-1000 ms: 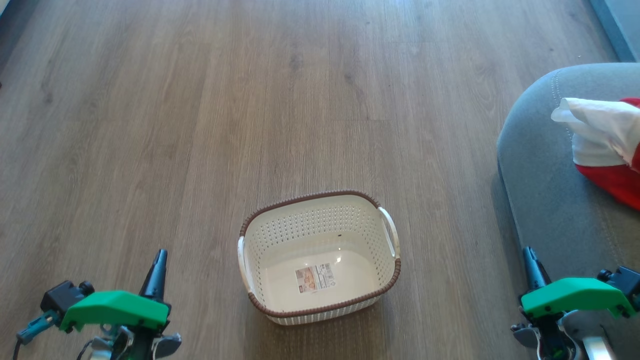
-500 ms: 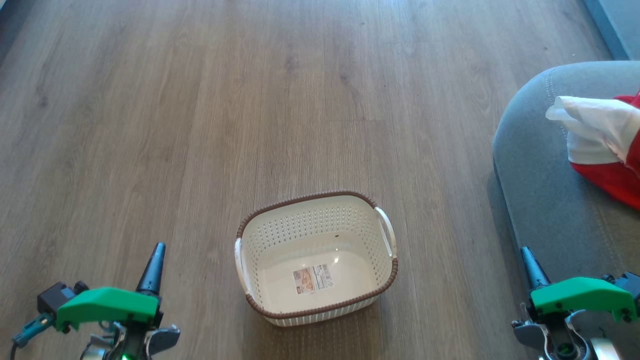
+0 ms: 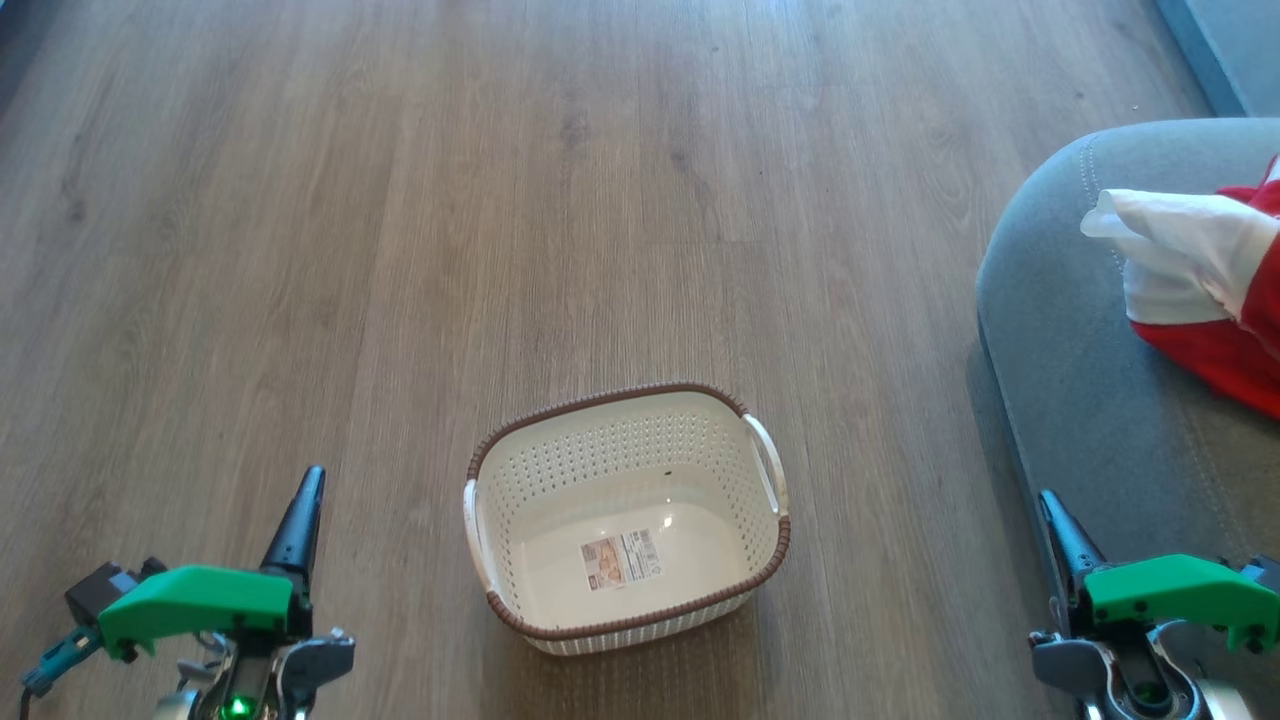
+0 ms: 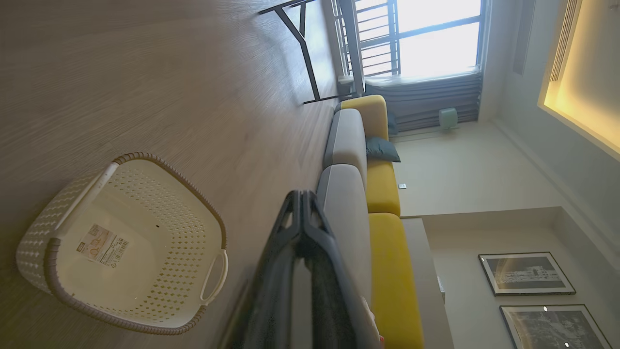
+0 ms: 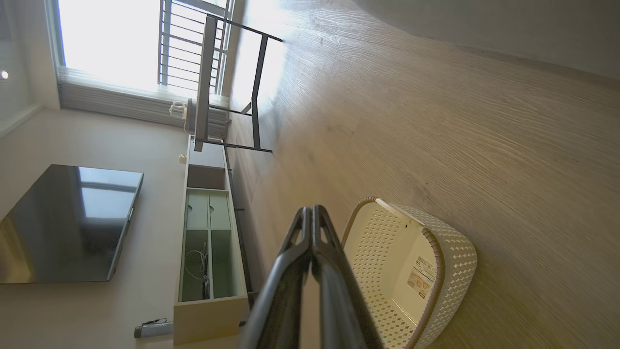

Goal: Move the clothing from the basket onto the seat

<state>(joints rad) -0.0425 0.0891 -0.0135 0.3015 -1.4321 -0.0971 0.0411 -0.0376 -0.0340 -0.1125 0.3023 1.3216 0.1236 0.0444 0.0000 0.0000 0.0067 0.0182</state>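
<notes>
The cream basket [image 3: 770,545] with a brown rim stands on the wooden floor, holding just a label sticker; it also appears in the left wrist view [image 4: 48,252] and the right wrist view [image 5: 450,261]. Red and white clothing [image 3: 1200,270] lies on the grey seat [image 3: 1070,340] at the right edge. My left gripper [image 3: 308,480] is at the lower left, shut and holding nothing, left of the basket. My right gripper [image 3: 1048,500] is at the lower right, shut and holding nothing, in front of the seat's rounded edge. Each wrist view shows its gripper [image 4: 300,196] [image 5: 310,211] with the fingers pressed together.
Wooden floor [image 3: 500,200] stretches all around the basket. A grey and yellow sofa [image 4: 382,184] runs along the wall. A metal-framed table [image 5: 227,87], a low cabinet [image 5: 208,242] and a dark television screen [image 5: 68,223] stand on the other side of the room.
The head view has shifted slightly, so the basket and seat sit a little further left. Both grippers stay shut and low, and the clothing lies where it was.
</notes>
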